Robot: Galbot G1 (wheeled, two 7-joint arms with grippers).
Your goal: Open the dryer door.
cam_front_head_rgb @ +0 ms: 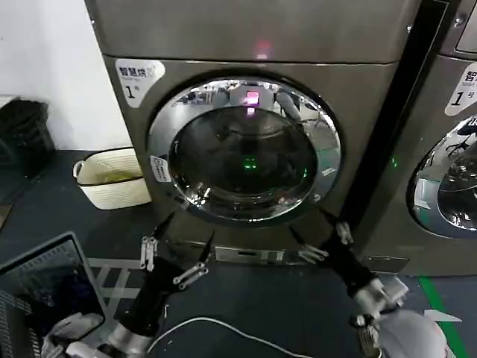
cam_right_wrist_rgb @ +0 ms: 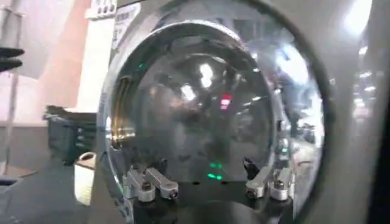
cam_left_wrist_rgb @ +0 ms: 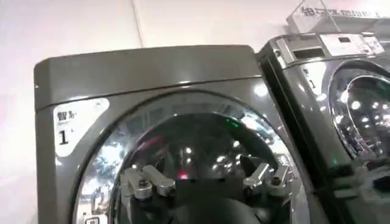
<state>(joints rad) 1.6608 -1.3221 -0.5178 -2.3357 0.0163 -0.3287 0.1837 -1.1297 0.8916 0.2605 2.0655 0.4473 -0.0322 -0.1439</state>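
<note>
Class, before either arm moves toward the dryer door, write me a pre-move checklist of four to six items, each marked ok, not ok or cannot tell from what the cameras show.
1. The dryer door is shut flush in the dryer front: ok, nothing opened yet.
2. Left gripper is open and empty, low in front of the door's lower left: ok.
3. Right gripper is open and empty, low at the door's lower right: ok.
4. Neither gripper touches the chrome rim: ok, both hang apart from it.
5. A handle or latch to pull on is identified: cannot tell, the rim shows no clear grip.
6. Swing path: the white basket stands on the floor left of the dryer: cannot tell whether it is clear.
</note>
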